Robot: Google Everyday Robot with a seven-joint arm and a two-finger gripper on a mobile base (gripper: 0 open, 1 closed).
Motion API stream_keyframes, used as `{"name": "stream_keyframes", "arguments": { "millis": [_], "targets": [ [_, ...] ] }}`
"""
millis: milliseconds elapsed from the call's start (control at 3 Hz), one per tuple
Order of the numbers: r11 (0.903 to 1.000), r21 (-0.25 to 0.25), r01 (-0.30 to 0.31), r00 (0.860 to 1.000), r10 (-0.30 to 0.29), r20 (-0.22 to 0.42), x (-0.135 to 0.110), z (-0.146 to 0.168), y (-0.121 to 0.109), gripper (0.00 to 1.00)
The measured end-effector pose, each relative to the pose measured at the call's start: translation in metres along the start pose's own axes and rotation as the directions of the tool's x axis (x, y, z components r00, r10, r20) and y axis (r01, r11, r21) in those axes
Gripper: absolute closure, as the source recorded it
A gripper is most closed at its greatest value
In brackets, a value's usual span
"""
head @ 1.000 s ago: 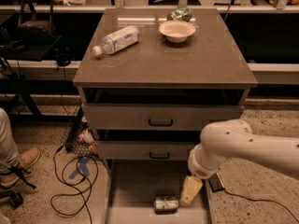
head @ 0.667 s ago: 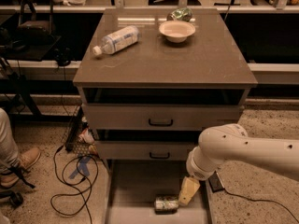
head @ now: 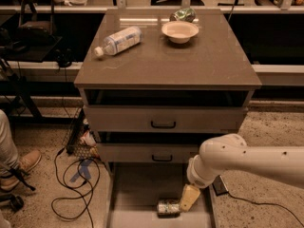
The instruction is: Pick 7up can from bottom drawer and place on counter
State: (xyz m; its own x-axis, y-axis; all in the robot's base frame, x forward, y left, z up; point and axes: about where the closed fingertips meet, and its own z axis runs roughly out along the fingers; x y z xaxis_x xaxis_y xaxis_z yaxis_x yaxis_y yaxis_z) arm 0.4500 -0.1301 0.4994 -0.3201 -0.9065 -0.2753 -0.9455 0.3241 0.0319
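The 7up can (head: 167, 207) lies on its side on the grey floor of the open bottom drawer (head: 137, 184), near the drawer's front end. My gripper (head: 189, 197) hangs from the white arm (head: 237, 158) that reaches in from the right. It is over the drawer, still above the can. The counter (head: 166, 61) is the wide brown-grey top of the cabinet, well above and behind the gripper.
On the counter lie a clear water bottle (head: 118, 40), a pale bowl (head: 180, 31) and a shiny green snack bag (head: 183, 14). Two shut drawer fronts with black handles (head: 163, 124) sit above the open drawer. Cables (head: 76, 184) and a person's shoe (head: 21, 167) are on the floor at the left.
The arm and gripper have shifted a little left and down, closing in on the can. The can has not moved.
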Motion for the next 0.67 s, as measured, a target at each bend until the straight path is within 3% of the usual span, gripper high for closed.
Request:
{"name": "stream_keyframes", "arguments": {
  "millis": [333, 667],
  "targets": [
    [0.9979, -0.013, 0.063, 0.998, -0.063, 0.017, 0.006, 0.086, 0.006, 0.0],
    [0.9931, -0.042, 0.109, 0.991, -0.105, 0.081, -0.001, 0.191, 0.02, 0.0]
  ]
}}
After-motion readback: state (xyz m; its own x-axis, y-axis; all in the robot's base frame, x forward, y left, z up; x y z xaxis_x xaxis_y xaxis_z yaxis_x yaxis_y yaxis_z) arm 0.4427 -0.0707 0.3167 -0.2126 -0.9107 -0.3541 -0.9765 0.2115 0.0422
